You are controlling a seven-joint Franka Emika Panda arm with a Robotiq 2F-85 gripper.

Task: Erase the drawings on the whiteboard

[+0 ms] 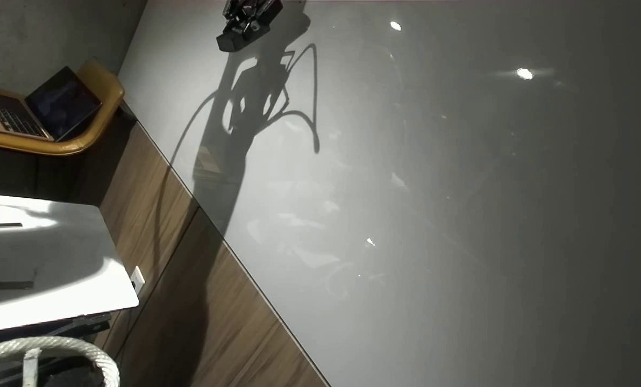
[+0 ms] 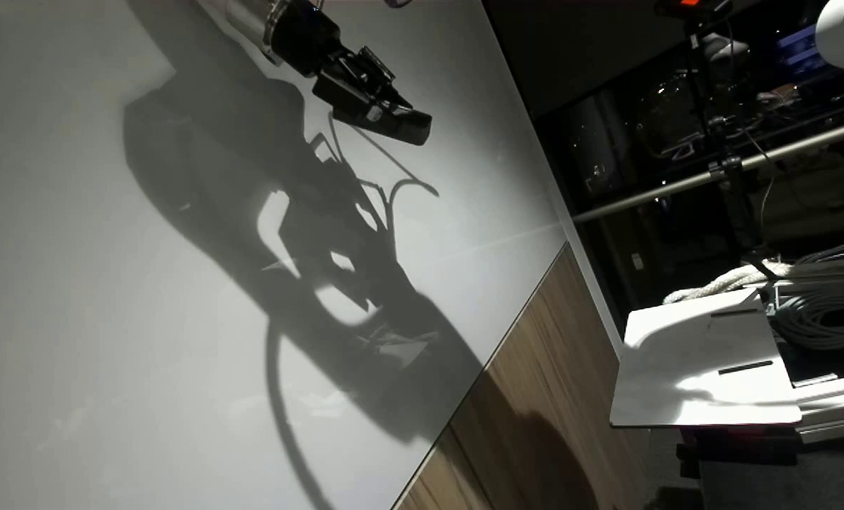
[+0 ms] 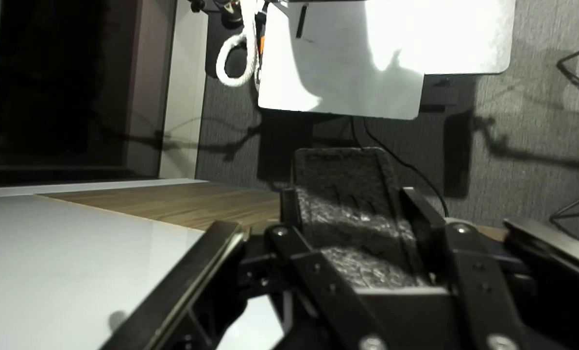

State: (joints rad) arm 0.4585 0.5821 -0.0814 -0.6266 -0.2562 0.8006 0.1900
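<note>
Closest to my wrist camera stands the black gripper (image 3: 352, 209), its fingers (image 3: 420, 214) part-way apart, one along each side of the dark eraser (image 3: 355, 218) I have pinched between them. Bands of light fall across the eraser's rough face. At lower left of that view I see the whiteboard (image 3: 66, 272), pale and glossy, with a brown strip (image 3: 221, 199) along its edge. Beyond the eraser lie the grey floor (image 3: 513, 155) and a white table (image 3: 348, 82).

In both exterior views the whiteboard takes up most of the space. My gripper reaches in near the top, on the end of the arm (image 2: 248, 21), and a broad shadow (image 2: 195, 149) runs down the whiteboard and onto the brown strip. The eraser looks clear of the surface; how far off, I cannot tell.

As for the drawings, low on the whiteboard in an exterior view I make out faint curved marks (image 1: 339, 279) near some pale glints, but from here I cannot tell pen lines from reflections. Off to the side, a laptop (image 1: 65, 105) sits on a yellow chair (image 1: 102, 88), near the table, and a white rope (image 1: 86, 349) loops just beside the table.
</note>
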